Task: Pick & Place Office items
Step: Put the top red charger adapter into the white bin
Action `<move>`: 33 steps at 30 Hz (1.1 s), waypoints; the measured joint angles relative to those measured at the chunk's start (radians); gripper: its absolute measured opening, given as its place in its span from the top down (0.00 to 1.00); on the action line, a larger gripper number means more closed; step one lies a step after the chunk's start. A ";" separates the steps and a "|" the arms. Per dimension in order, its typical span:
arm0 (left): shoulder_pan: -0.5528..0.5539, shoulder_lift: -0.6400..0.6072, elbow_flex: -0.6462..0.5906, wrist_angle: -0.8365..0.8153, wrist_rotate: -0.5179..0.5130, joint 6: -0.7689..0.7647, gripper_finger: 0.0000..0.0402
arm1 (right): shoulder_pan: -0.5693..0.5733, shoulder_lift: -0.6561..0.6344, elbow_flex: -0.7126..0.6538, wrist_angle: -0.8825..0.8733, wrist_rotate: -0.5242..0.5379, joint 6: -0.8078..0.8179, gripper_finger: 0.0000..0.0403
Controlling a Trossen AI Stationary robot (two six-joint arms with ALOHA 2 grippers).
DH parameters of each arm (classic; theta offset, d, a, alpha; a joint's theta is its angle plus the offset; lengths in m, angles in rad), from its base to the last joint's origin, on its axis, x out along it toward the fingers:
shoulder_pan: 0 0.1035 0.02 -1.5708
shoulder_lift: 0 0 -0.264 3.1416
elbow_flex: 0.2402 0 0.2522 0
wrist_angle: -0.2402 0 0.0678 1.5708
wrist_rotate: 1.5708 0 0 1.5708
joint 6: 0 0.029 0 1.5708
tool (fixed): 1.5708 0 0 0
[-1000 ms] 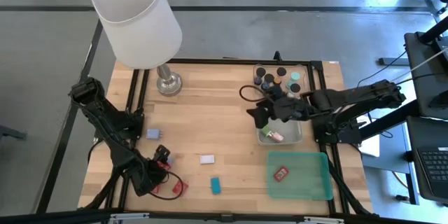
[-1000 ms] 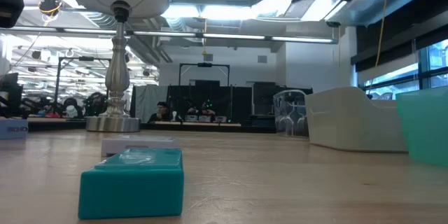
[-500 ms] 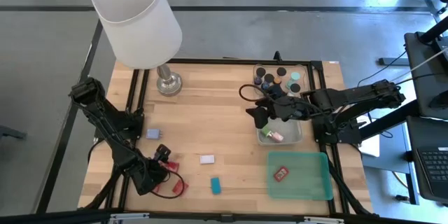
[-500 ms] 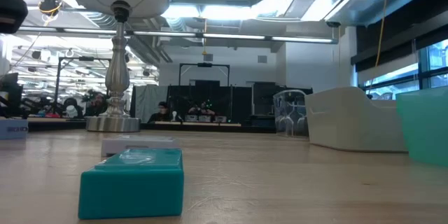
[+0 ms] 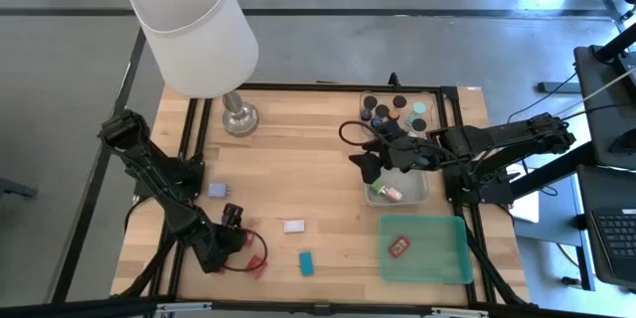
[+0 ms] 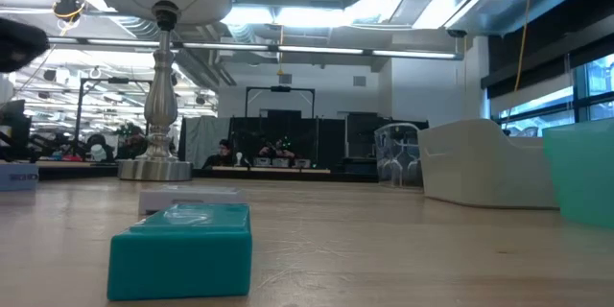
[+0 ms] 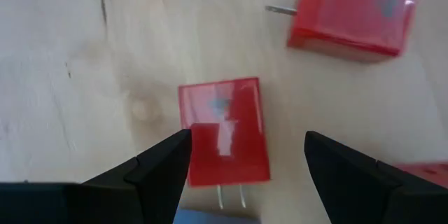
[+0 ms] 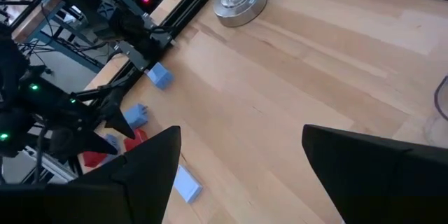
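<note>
Left tool (image 7: pixel 245 164) spread wide above a red block (image 7: pixel 225 129) (not touching); right tool (image 8: pixel 241 171) spread, empty.

Open right jaws frame bare wood, the lamp base (image 8: pixel 239 3) and lavender block (image 8: pixel 161 76) beyond.

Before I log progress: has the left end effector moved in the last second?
Yes. The left end effector has shifted slightly toward the white block.
</note>
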 joint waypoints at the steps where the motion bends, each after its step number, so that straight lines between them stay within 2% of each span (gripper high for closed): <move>1: 0.007 0.000 -0.007 0.011 0.000 -0.004 0.32 | 0.000 0.000 0.000 0.000 0.000 0.000 0.25; 7: 0.058 0.000 -0.044 0.034 0.002 -0.006 0.32 | 0.000 0.000 0.000 0.000 -0.012 -0.020 0.25; 13: 0.100 0.000 -0.098 0.117 0.085 -0.059 0.32 | 0.000 0.000 0.000 -0.001 -0.037 -0.035 0.25; 20: 0.131 0.000 -0.115 0.129 0.054 -0.060 0.32 | 0.000 0.000 0.000 -0.001 -0.045 -0.048 0.25; 23: 0.142 0.000 -0.115 0.129 0.053 -0.060 0.36 | 0.000 0.000 0.000 -0.001 -0.045 -0.050 0.25; 28: 0.151 0.000 -0.115 0.129 0.053 -0.059 0.48 | 0.000 0.000 0.000 0.000 -0.045 -0.049 0.25; 33: 0.163 -0.002 -0.108 0.112 0.052 -0.060 0.49 | 0.000 0.000 0.000 0.001 -0.044 -0.049 0.25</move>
